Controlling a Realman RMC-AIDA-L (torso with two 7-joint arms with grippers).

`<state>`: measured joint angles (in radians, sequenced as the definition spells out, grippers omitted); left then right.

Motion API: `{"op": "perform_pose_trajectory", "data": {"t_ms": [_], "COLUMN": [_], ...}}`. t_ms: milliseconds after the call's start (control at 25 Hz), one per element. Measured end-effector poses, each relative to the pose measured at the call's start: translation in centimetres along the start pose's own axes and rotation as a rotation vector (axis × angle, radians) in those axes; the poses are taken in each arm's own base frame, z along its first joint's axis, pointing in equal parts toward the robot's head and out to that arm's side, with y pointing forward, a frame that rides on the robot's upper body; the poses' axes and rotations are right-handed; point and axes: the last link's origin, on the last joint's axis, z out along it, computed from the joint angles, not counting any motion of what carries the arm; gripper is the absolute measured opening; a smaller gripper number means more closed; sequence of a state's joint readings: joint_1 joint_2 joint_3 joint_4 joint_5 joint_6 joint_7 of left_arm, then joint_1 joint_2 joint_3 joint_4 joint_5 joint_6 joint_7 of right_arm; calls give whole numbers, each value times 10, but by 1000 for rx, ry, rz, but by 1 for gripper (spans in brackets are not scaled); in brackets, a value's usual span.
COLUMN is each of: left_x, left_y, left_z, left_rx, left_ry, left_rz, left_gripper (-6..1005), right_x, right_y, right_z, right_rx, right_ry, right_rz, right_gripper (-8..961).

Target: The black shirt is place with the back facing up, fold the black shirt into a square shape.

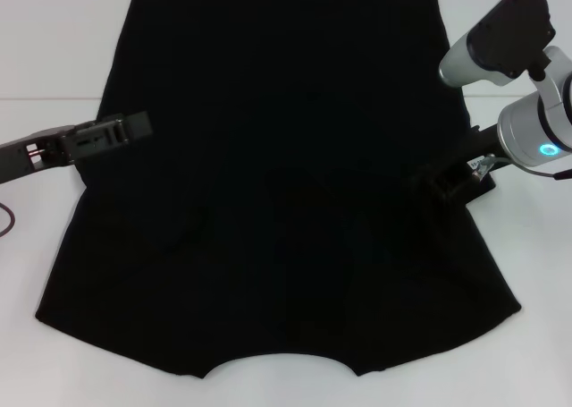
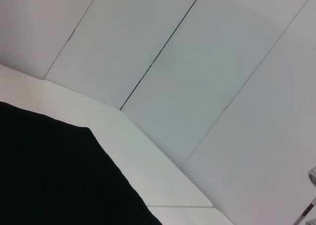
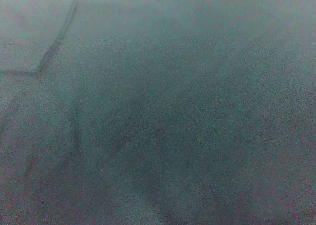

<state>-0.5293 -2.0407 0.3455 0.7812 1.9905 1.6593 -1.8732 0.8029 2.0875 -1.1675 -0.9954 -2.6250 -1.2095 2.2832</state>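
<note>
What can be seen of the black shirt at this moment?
The black shirt is plain, soft dark cloth, spread flat on the white table, with no lettering showing. Its neckline curves at the near edge, the sleeves are folded in over the body, and the straight hem lies far. The left gripper sits over its left edge, and the right gripper is low at its right edge.

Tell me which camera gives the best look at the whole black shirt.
The head view: the black shirt lies spread flat there, nearly whole. The left wrist view catches only one edge of it; the right wrist view is filled with close-up cloth.
</note>
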Motion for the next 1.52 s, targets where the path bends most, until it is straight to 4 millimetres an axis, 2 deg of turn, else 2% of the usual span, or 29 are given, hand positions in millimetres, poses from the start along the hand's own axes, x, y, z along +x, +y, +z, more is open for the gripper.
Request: {"op": "perform_pose_trajectory", "data": {"t_ms": [240,360,480,600,760,920,1040,1320,1400,1520], "left_x": [0,-1,-3,-3,-12,-30,-38,-49,-50,-50], "left_y": [1,1,1,1,0,-5,-8,-24,-29,-34], "left_z": [0,0,-2,-6,-21,-38,-47,-56,-58,-60], "left_rx": [-8,-10,-12,-9,44,162,222,379,420,454], "left_ry": [6,6,8,-11,-182,-365,-415,-450,-452,-438], "left_rz": [-3,-10,-42,-129,-294,-452,-511,-572,-576,-577], "left_gripper": [790,790,790,790,790,783,763,715,500,477], "right_x": [-1,-1,5,19,38,49,54,62,63,64], "right_y": [-2,-9,-28,-48,-70,-78,-80,-77,-76,-76], "right_z": [7,5,-9,-28,-57,-76,-84,-84,-83,-83], "right_rx": [30,65,82,52,-57,-210,-297,-333,-334,-335], "right_ry": [60,41,-25,-71,-130,-198,-266,-293,-294,-296], "right_rz": [-11,43,198,391,616,730,781,797,796,799], "right_gripper": [115,235,362,503,664,664,665,648,636,636]}}
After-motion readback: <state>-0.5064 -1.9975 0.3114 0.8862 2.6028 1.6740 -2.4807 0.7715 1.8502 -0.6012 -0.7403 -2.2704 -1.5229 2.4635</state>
